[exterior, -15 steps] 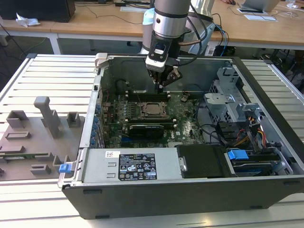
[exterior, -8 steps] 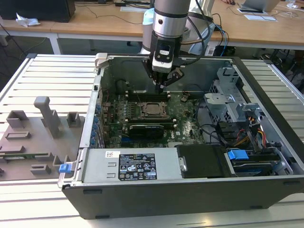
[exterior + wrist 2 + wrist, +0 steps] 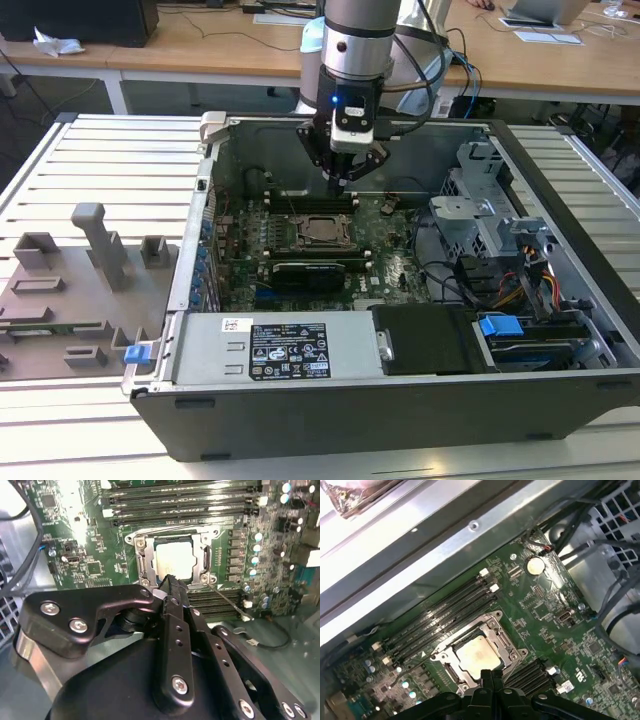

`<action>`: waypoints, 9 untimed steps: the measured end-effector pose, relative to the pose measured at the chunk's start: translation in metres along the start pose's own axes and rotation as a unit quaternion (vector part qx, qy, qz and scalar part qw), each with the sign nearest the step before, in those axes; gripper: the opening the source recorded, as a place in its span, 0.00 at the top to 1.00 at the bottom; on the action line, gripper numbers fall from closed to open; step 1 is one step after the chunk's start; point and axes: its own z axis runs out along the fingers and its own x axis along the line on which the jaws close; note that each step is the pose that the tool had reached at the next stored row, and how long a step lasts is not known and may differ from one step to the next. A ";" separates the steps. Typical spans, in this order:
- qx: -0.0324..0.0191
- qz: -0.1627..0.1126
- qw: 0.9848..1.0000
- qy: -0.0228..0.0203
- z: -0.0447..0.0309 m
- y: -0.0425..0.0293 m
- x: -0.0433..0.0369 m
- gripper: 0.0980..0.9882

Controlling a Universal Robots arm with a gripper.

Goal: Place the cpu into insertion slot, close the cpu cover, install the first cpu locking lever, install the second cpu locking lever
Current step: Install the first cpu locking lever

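The cpu [image 3: 174, 560] [image 3: 476, 652], a silvery-beige square, lies in the insertion slot [image 3: 322, 228] in the middle of the green motherboard. The cpu cover [image 3: 206, 562] [image 3: 496, 635], a silver frame, lies flat around it. A thin wire locking lever [image 3: 227, 602] [image 3: 412, 667] sticks out from one corner of the socket, away from the frame. My gripper [image 3: 341, 180] [image 3: 170, 578] [image 3: 490, 672] hovers just above the socket's edge, fingers shut together with nothing between them.
The motherboard sits in an open computer case [image 3: 560, 385]. Memory slots [image 3: 180, 505] run beside the socket, and a black card [image 3: 312, 270] lies on its other side. A drive cage and cables [image 3: 490, 250] fill the exterior view's right. A grey fixture [image 3: 95, 250] stands outside the case.
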 end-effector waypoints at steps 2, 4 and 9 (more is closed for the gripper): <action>0.000 -0.022 1.000 -0.001 0.0000 0.0000 0.0000 0.99; 0.000 -0.053 0.999 -0.002 0.0000 0.0000 0.0000 0.99; 0.000 -0.112 0.994 -0.005 0.0000 0.0000 0.0000 0.99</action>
